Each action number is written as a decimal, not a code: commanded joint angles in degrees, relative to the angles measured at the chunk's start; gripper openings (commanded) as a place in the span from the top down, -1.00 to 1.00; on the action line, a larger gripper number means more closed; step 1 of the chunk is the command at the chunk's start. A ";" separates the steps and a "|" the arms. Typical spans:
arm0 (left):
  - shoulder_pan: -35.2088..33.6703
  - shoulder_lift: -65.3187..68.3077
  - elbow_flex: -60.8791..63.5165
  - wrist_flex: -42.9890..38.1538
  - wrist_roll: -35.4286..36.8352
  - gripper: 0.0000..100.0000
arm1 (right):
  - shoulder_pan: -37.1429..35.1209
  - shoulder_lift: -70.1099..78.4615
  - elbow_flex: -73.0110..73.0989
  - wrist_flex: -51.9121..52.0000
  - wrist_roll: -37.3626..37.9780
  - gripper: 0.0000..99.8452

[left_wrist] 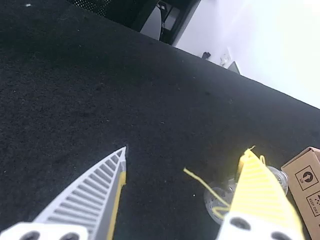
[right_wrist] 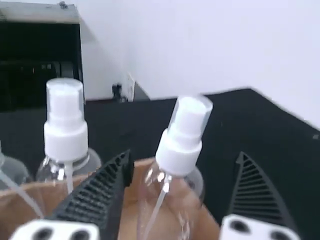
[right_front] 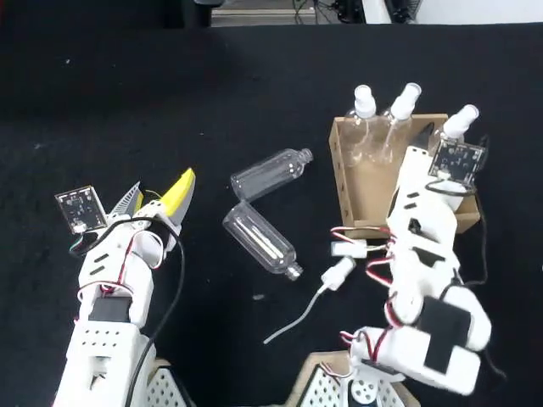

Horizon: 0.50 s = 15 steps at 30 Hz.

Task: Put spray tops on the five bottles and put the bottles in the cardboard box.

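Over box (right_front: 338, 182), R hand (right_wrist: 183, 156) open by bottle (right_wrist: 180, 127)

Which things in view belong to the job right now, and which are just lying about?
Job:
- cardboard box
- three capped bottles at the box
- two uncapped bottles lying on the table
- two loose spray tops beside the box

Not the job:
- black table cover
- cables beyond the table's far edge
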State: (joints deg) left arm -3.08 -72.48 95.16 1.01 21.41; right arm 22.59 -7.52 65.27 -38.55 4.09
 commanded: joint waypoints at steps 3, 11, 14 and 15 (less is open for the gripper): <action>0.66 -0.53 0.22 -1.05 -0.44 0.34 | 0.26 -10.24 -7.08 31.74 0.44 0.46; 0.66 -0.53 0.22 -1.05 -0.44 0.34 | 1.14 -14.02 -20.00 59.87 0.70 0.97; 0.66 -0.53 0.22 -1.05 -0.44 0.34 | 2.73 -12.70 -21.67 61.54 0.62 0.97; 0.66 -0.53 0.22 -1.05 -0.44 0.34 | 3.34 -12.00 -22.02 61.98 0.62 0.98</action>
State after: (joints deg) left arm -3.08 -72.48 95.16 1.01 21.41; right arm 23.21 -18.68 47.78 22.11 4.26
